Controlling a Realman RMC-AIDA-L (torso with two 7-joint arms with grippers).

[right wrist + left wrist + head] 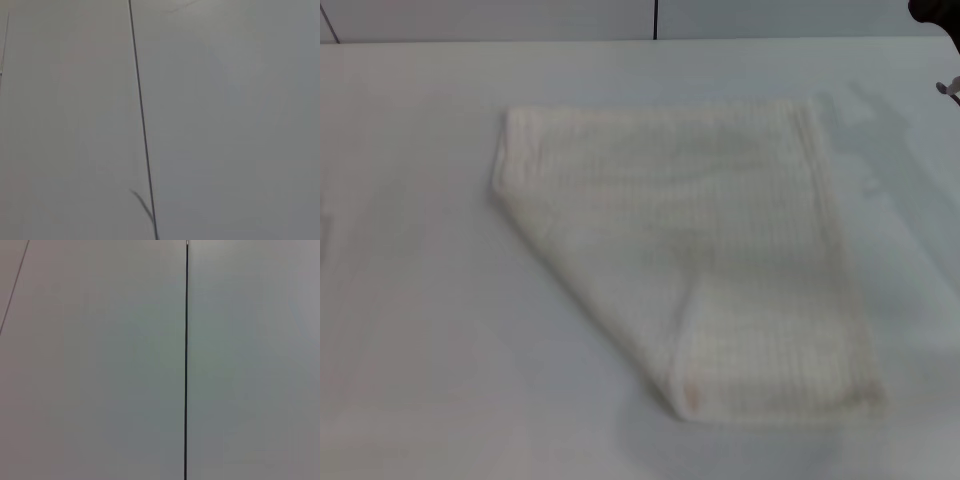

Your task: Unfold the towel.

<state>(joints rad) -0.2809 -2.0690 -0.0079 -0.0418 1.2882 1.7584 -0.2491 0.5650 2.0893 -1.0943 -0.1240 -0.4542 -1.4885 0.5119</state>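
Bare table [410, 300] surrounds the flat towel [720, 250].

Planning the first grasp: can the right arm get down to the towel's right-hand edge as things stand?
Probably yes. The towel lies folded on the table with nothing on or beside it, so its right edge is exposed. Only a dark bit of the right arm shows at the head view's far right corner; its end effector is out of sight.

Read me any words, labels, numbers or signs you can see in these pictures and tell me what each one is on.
None: no text can be read in any view.
The towel shows only plain cream weave, no readable label.
The table carries no markings.
Both wrist views show only blank grey panels with a dark seam.
A dark bit of the right arm bears no lettering.
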